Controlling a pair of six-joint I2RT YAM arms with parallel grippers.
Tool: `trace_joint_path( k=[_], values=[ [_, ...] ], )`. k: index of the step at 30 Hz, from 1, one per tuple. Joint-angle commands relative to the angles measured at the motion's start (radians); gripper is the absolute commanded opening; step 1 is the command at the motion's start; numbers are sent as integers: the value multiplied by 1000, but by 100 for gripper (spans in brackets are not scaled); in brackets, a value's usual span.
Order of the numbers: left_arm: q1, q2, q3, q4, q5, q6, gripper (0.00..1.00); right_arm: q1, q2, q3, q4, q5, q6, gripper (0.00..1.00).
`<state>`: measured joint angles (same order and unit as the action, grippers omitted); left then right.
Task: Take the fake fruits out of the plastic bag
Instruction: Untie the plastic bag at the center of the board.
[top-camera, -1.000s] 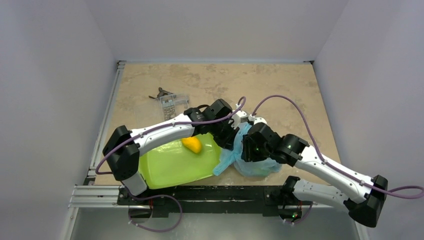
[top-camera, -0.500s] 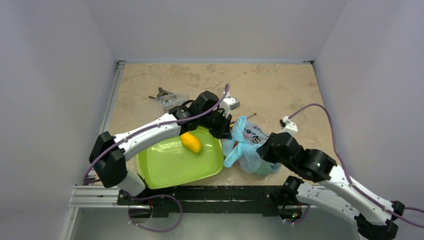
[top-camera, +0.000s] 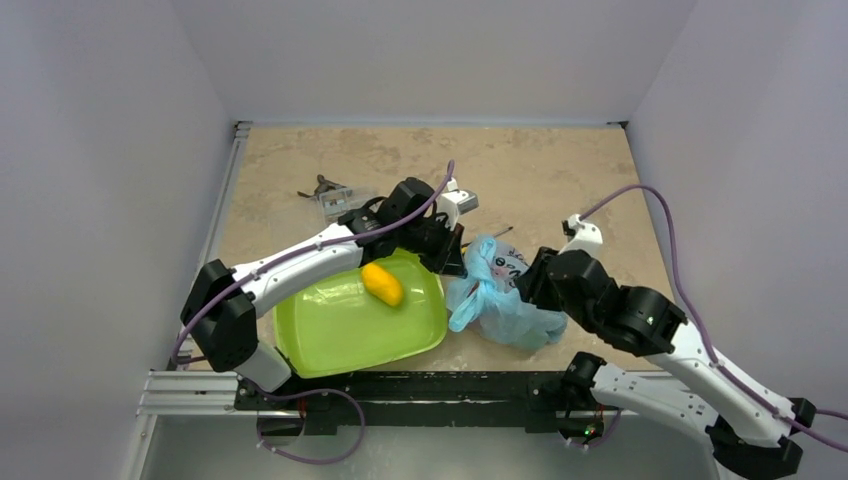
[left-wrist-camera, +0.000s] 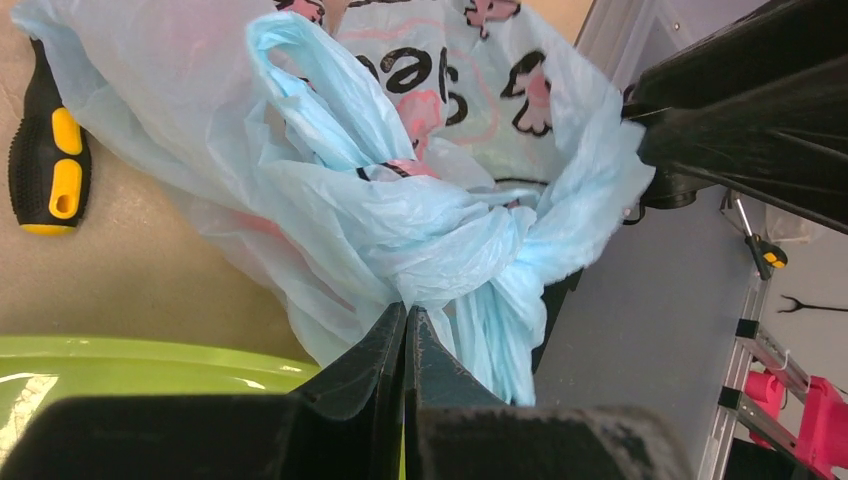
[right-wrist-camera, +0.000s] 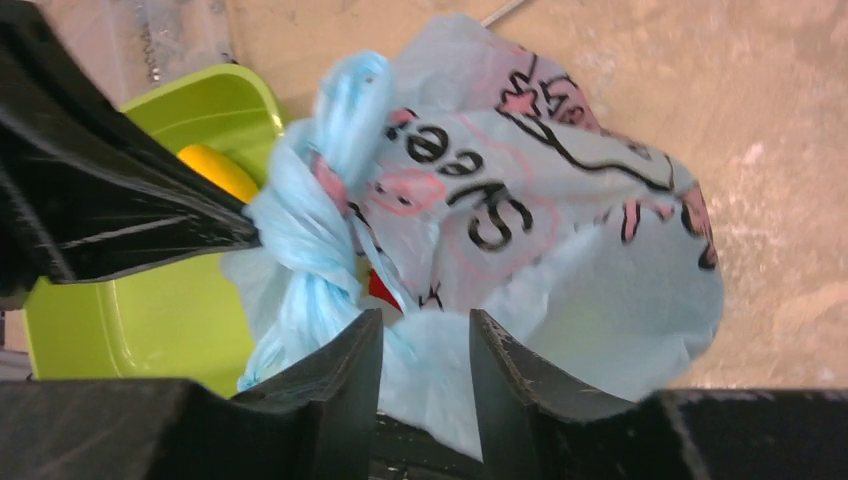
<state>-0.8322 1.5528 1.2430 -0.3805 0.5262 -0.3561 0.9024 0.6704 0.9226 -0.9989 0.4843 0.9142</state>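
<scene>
The light blue plastic bag (top-camera: 500, 297) lies just right of the tray, its neck tied in a knot (left-wrist-camera: 440, 235). My left gripper (left-wrist-camera: 407, 310) is shut on the film right under that knot. My right gripper (right-wrist-camera: 425, 325) is at the bag's right side, its jaws apart with a bulge of the bag (right-wrist-camera: 520, 200) between them. The fake fruits stay hidden inside the bag. Only a small red patch (right-wrist-camera: 383, 290) shows through the film in the right wrist view.
A lime-green tray (top-camera: 330, 335) holds an orange-yellow oval fruit (top-camera: 382, 284). A black-and-yellow screwdriver (left-wrist-camera: 45, 150) lies on the table behind the bag. A clear box of small items (top-camera: 338, 200) sits at the back left.
My right gripper drew back off the bag to the right, then came in again at its right side with its jaws apart. The left arm shifted slightly back and up, still holding the knot.
</scene>
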Motion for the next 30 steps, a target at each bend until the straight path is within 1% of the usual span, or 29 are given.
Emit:
trace_joint_path(
  k=[1,3,6,9,12,18,22,25,30],
  values=[
    [0,12,2,35,39,-12,0,0,92,112,109,-75,-247,41],
    [1,15,4,33,41,-12,0,1,144,123,147,-157,-321,46],
    [1,16,5,31,39,-11,0,9,184,124,187,-208,-354,52],
    [1,15,8,23,33,-8,0,21,182,98,236,-248,-354,54],
    [6,10,11,19,29,-10,0,45,197,87,237,-257,-331,54],
    [28,9,12,18,33,-24,0,143,227,66,215,-152,-232,56],
    [30,9,12,19,35,-30,0,233,302,89,145,-14,-137,55],
    [29,9,12,19,40,-29,0,289,364,129,75,107,-62,52],
    [30,11,12,23,51,-33,0,312,460,157,63,226,5,48]
  ],
)
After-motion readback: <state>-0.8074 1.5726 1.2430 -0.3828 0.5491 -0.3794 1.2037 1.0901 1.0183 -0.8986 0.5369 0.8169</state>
